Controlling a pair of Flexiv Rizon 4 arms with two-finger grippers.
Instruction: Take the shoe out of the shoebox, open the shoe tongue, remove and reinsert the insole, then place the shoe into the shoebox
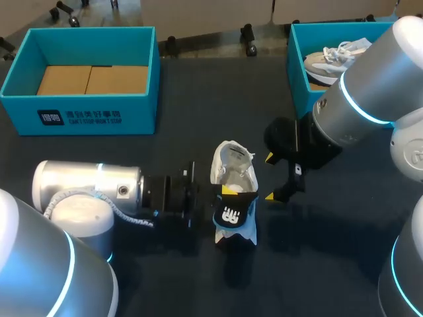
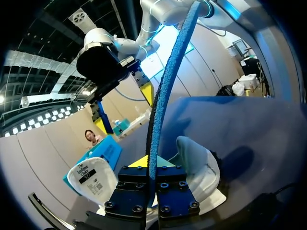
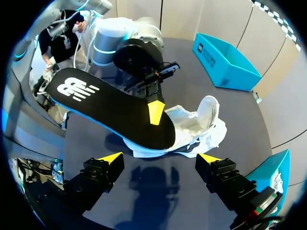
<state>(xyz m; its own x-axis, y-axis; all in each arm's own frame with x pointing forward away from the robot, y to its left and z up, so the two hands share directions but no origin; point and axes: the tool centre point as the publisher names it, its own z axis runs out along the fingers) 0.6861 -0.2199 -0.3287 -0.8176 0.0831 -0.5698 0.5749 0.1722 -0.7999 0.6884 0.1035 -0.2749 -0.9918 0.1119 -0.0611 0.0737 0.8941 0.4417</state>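
Insole check: flat black insole (image 1: 232,212) with a big white logo printed on its top face and a bright blue underside and edge. Not reading the print off. Left tool (image 1: 219,193) is clamped on it. From the left wrist the insole runs edge-on between the two fingers, and from the right wrist one yellow tip sits flat on the black face. The insole is tilted, with its rounded end down at the opening of the white fabric low-top shoe (image 1: 231,165). Can't tell if that end is inside.

The shoe sits on the dark matte counter (image 1: 172,284), roughly mid-way between the boxes and outside both. Its upper is soft and crumpled, and its white tongue (image 2: 91,179) is folded out, showing a small printed label.

Right tool (image 1: 272,177) hangs just beside the shoe, fingers spread wide, gripping nothing.

A teal rectangular shoebox (image 1: 92,115) sits on my left side of the counter, with a black logo block and lettering on its front wall and brown cardboard pieces (image 1: 92,79) lying flat inside. A second teal box (image 1: 297,72) on my right side holds a grey-and-white laced sneaker (image 1: 330,56).
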